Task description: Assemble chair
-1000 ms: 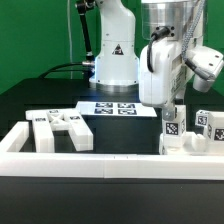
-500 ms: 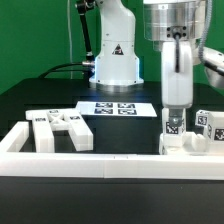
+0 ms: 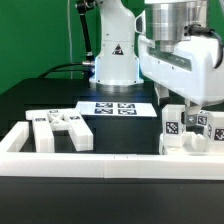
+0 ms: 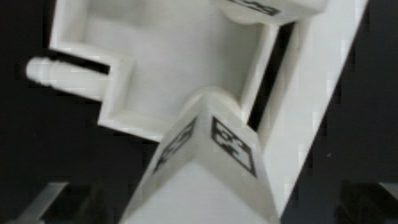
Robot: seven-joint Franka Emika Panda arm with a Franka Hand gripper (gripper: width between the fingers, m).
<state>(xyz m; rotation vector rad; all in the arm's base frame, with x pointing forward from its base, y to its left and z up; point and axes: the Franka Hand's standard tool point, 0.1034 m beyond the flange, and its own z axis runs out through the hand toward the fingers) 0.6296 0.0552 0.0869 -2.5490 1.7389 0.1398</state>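
Note:
My gripper (image 3: 188, 112) hangs over the chair parts at the exterior view's right. An upright white piece with a black-and-white tag (image 3: 172, 128) stands there beside another tagged piece (image 3: 206, 125). In the wrist view the tagged piece (image 4: 222, 145) rises between my fingers, which stand well apart on either side of it with dark gaps. My gripper (image 4: 210, 205) is open and holds nothing. Below it lies a flat white panel (image 4: 160, 60) with a short peg (image 4: 50, 72) sticking out of one side. More white chair parts (image 3: 60, 130) lie at the exterior view's left.
The marker board (image 3: 112, 108) lies in front of the arm's base (image 3: 115, 65). A long white border rail (image 3: 100, 165) runs along the front, with a side rail (image 3: 18, 135) at the exterior view's left.
The gripper was shut on the upright tagged piece and has opened and let it go. The hand has turned about its wrist above the piece, which stays standing.

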